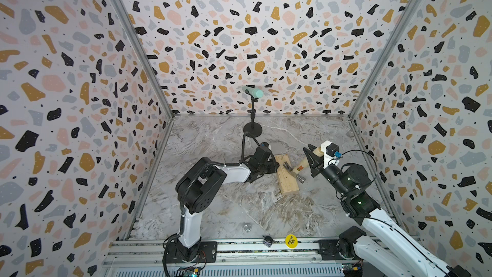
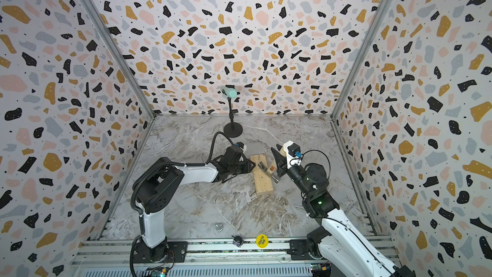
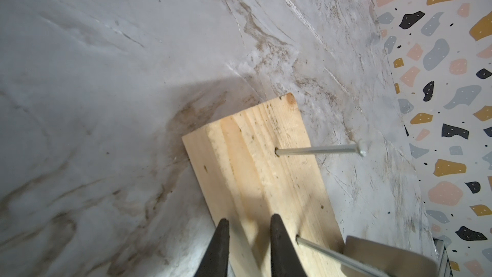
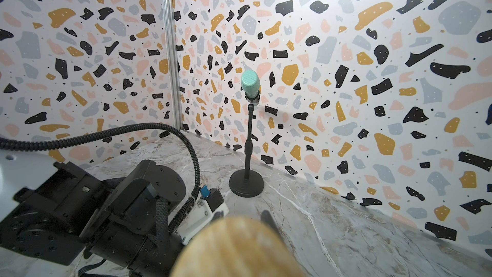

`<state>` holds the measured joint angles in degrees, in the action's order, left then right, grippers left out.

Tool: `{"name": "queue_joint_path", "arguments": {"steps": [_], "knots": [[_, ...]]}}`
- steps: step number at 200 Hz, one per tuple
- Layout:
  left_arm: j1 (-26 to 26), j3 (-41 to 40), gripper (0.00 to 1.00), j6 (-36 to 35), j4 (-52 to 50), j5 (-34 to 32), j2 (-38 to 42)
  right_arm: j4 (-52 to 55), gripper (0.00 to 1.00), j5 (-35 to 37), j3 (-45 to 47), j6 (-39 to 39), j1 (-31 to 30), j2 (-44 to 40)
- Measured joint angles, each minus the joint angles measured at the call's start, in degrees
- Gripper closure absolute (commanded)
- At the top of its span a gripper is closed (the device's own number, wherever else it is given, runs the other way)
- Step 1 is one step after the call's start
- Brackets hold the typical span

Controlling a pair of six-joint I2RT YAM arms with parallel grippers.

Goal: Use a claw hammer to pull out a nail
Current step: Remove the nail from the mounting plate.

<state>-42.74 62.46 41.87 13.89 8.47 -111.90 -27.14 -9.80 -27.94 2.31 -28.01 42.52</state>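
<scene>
A pale wooden block (image 1: 287,179) (image 2: 263,182) lies mid-table. The claw hammer (image 1: 299,169) (image 2: 272,172) has its steel head on the block's right side. Its handle rises toward my right gripper (image 1: 310,153) (image 2: 278,153), which is shut on the wooden handle; the handle's blurred end (image 4: 239,249) shows at the bottom of the right wrist view. A long silver nail (image 3: 330,253) stands out of the block (image 3: 255,171) and runs to the blurred hammer head (image 3: 386,257). A second nail (image 3: 316,151) stands farther along. My left gripper (image 3: 249,225) (image 1: 273,167) is open, tips down at the block's left edge.
A green-headed microphone (image 1: 253,93) (image 4: 250,83) on a black stand (image 1: 252,129) is at the back centre. A yellow round sticker (image 1: 291,240) and a small dark object (image 1: 267,241) sit on the front rail. Patterned walls close three sides.
</scene>
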Motion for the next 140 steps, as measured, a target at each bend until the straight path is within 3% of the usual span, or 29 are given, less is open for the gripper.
{"name": "queue_joint_path", "arguments": {"steps": [140], "knots": [[0.00,-2.32,0.78,0.81,3.28,-0.22,0.02,-0.87,1.00,0.00,1.31,1.07,0.26,-1.25]]}}
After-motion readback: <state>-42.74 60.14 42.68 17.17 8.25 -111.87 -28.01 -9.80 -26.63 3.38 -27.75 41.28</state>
